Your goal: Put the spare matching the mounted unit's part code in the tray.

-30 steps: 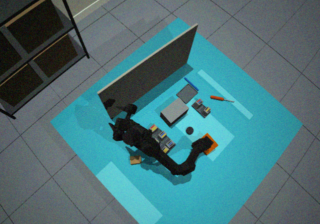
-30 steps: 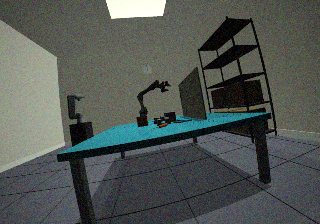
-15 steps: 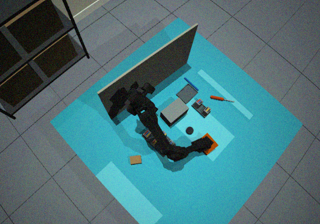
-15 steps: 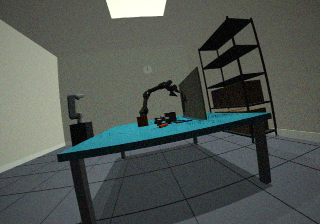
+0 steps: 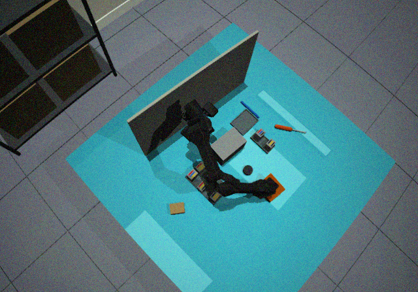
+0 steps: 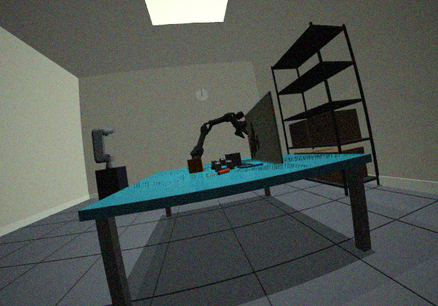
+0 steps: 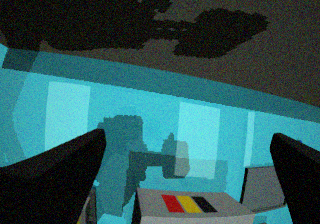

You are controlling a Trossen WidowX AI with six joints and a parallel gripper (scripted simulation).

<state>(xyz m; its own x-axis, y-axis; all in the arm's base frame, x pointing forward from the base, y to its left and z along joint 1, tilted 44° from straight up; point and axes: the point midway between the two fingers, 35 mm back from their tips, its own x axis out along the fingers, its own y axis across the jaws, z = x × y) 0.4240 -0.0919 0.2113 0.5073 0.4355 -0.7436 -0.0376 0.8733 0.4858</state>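
Note:
My gripper (image 6: 242,131) (image 7: 191,140) is open and empty, high near the upright panel. The mounted unit, a grey box (image 5: 228,144) (image 7: 189,220), shows red, yellow and black stripes left to right on its back in the wrist view. The flat grey tray (image 5: 244,121) (image 7: 265,188) lies beside it. A larger dark rack (image 5: 196,180) holds several striped spares (image 5: 192,174); my arm hides part of it. A smaller dark rack (image 5: 264,142) holds two striped parts (image 5: 270,143). The spares' codes are too small to tell reliably.
The tall dark panel (image 5: 212,83) (image 6: 265,133) stands behind the tray and box. A blue pen (image 5: 249,109), a red-orange screwdriver (image 5: 283,127), a black puck (image 5: 247,170) and a tan block (image 5: 177,208) lie on the table. My arm's base stands on an orange block (image 6: 195,166).

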